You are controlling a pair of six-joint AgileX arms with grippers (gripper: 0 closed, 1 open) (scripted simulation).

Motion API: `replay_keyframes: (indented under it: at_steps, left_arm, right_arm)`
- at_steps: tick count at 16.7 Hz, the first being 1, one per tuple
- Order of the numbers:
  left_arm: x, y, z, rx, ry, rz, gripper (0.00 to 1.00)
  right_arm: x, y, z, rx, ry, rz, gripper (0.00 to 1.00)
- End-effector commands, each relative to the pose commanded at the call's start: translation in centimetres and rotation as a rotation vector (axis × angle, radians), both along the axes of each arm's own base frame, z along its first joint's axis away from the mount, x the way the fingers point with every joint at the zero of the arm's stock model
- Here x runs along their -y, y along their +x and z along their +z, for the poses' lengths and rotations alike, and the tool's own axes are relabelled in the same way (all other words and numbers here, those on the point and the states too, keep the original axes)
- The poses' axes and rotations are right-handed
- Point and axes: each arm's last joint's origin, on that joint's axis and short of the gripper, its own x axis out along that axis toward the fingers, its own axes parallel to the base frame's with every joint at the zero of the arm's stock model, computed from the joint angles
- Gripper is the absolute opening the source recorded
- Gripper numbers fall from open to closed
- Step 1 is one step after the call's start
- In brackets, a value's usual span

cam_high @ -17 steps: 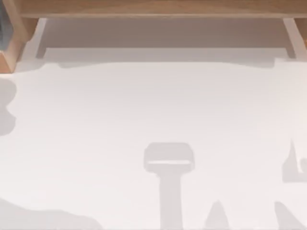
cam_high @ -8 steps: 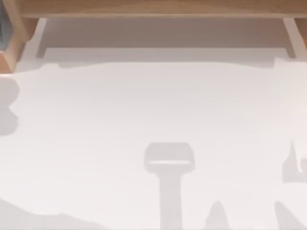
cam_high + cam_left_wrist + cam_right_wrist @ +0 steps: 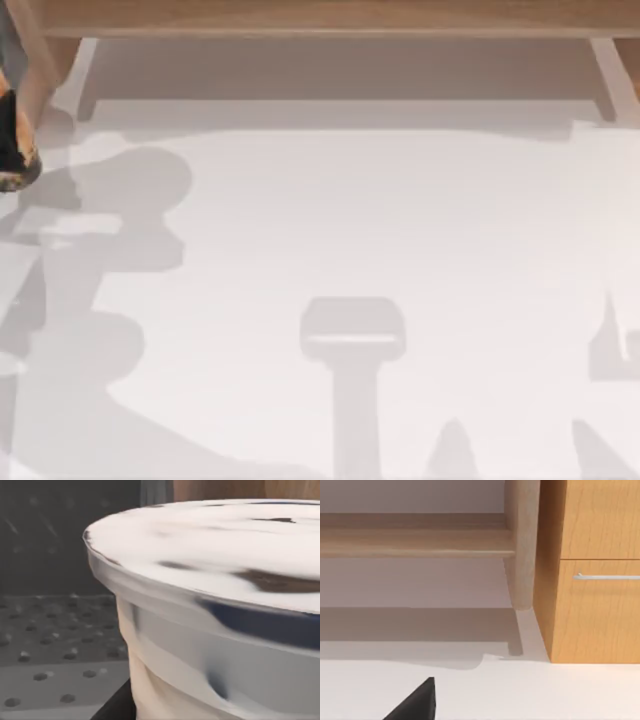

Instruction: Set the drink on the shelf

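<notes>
The drink point(image 3: 210, 605) sits very close before the left wrist camera, its white lid point(image 3: 220, 540) level. Whether the left gripper holds it, I cannot tell. The shelf point(image 3: 320, 18) runs along the far edge of the bench point(image 3: 400, 220). The cup should stay upright and go down slowly on a plank.

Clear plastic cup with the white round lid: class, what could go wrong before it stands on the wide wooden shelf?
1. The clear plastic cup with its white round lid is at the top view's far left edge, beside the light-brown wooden shelf and its side post; swinging in, it may clip that post.
2. In the left wrist view its wall looks dented under the lid; more squeeze might pop the lid and spill.
</notes>
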Motion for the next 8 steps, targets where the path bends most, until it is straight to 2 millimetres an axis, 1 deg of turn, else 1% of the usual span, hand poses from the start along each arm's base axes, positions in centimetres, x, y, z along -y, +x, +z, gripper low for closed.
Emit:
replay_keyframes:
  at_steps: [5, 8]
  left_arm:
    - [10.1, -0.1, 0.4, -0.097, -0.047, -0.199, 0.00]
    - [15.7, -0.3, 0.9, -0.137, -0.044, -0.302, 0.00]
  right_arm:
    - [0.0, 0.0, 0.0, 0.000, 0.000, 0.000, 1.00]
    - [0.0, 0.0, 0.0, 0.000, 0.000, 0.000, 1.00]
